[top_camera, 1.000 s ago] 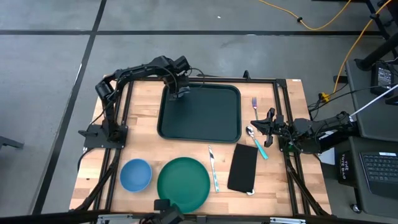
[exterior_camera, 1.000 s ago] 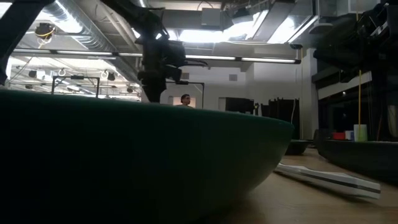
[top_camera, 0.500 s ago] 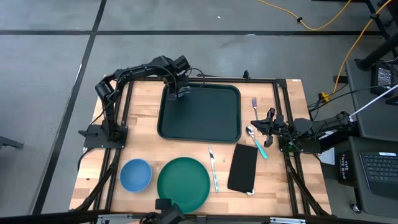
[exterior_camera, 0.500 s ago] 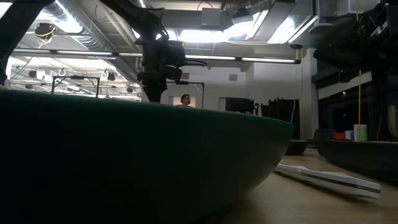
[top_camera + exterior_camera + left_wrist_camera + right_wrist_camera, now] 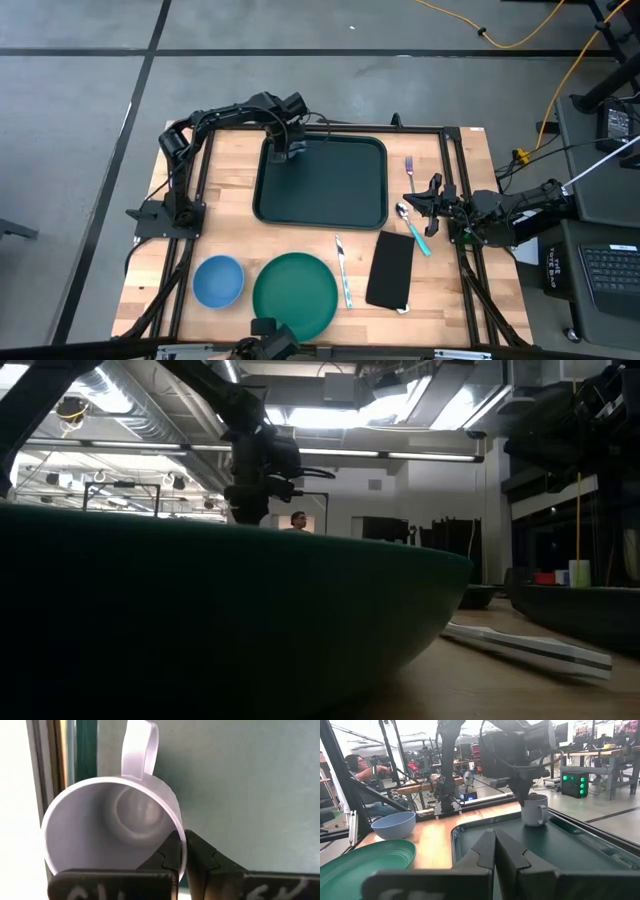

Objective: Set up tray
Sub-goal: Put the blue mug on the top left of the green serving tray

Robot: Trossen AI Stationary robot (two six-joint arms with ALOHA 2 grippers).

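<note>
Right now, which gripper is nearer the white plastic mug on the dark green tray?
Left. The left gripper is shut on the white plastic mug's rim, at the dark green tray's far-left corner. The right gripper waits off the tray's right side.

dark green tray (image 5: 335, 185), white mug (image 5: 112, 827), blue bowl (image 5: 218, 281), black napkin (image 5: 391, 269)

White mug (image 5: 535, 809) on tray (image 5: 560, 845), left pincer (image 5: 522, 795) gripping rim
</note>
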